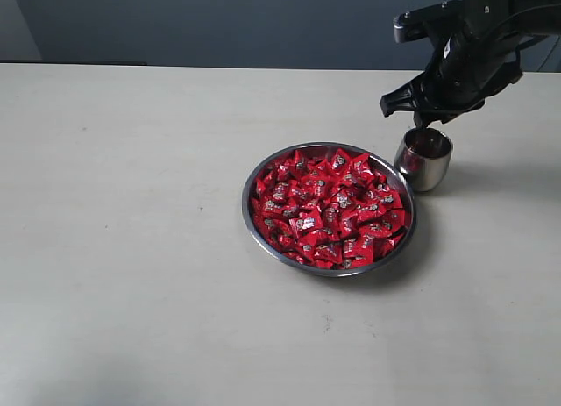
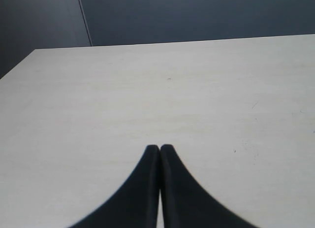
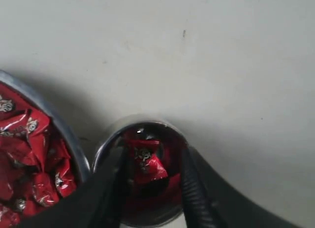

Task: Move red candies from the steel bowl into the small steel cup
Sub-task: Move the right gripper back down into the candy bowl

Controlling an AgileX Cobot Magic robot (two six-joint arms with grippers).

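The steel bowl (image 1: 248,204) sits mid-table, heaped with red candies (image 1: 329,209). Just to its right stands the small steel cup (image 1: 423,160). My right gripper (image 1: 427,118) hangs directly over the cup's mouth. In the right wrist view its fingers are spread apart on either side of the cup (image 3: 106,142), so the right gripper (image 3: 152,151) is open. One red candy (image 3: 146,161) lies loose inside the cup, clear of the fingers. The bowl's rim (image 3: 54,119) and candies (image 3: 29,159) show beside it. My left gripper (image 2: 160,148) is shut on nothing, over bare table, and is out of the exterior view.
The pale tabletop (image 1: 131,248) stretches wide to the left and front of the bowl. A dark wall runs behind the table's far edge. The cup stands close to the bowl's rim, with a narrow gap between them.
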